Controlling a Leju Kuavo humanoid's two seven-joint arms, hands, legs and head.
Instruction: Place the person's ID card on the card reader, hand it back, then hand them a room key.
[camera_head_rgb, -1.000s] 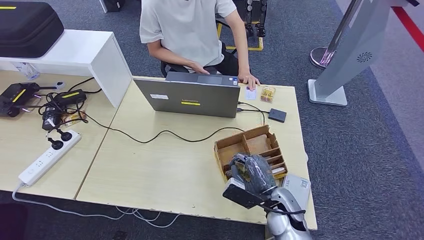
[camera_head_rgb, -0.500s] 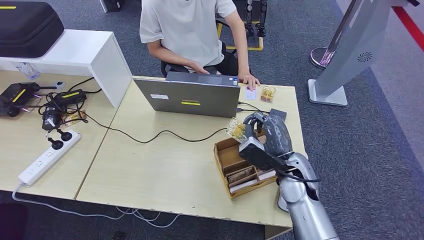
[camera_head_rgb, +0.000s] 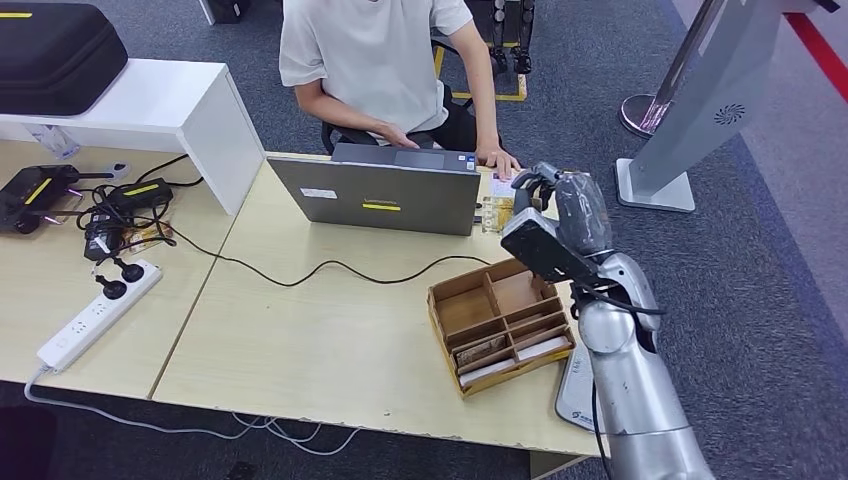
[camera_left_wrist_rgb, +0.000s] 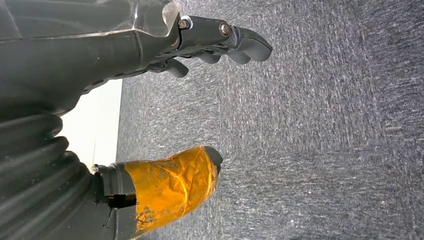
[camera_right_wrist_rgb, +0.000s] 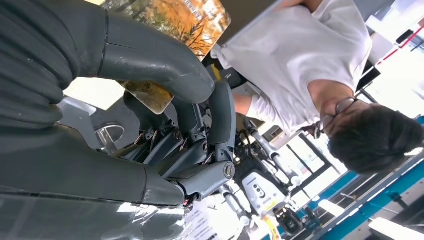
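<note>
A pale wooden counter (camera_head_rgb: 330, 340) on grey carpet, a seated person (camera_head_rgb: 375, 60) behind a laptop (camera_head_rgb: 385, 200). The right hand (camera_head_rgb: 548, 215) pinches a room key card (camera_head_rgb: 494, 214), raised just short of the person's hand (camera_head_rgb: 497, 158). Nearer the camera sits the card organiser (camera_head_rgb: 500, 320). This looks like the key handover; next, reach further forward. The left hand (camera_left_wrist_rgb: 200, 100) hangs unclenched, holding nothing.

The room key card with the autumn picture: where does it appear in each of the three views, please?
Head view: the room key card is held up by the right hand, just right of the laptop.
Right wrist view: the card is pinched under the thumb.
Left wrist view: not in it; carpet under the left hand.
Shared landmark: the person in the pale T-shirt.
</note>
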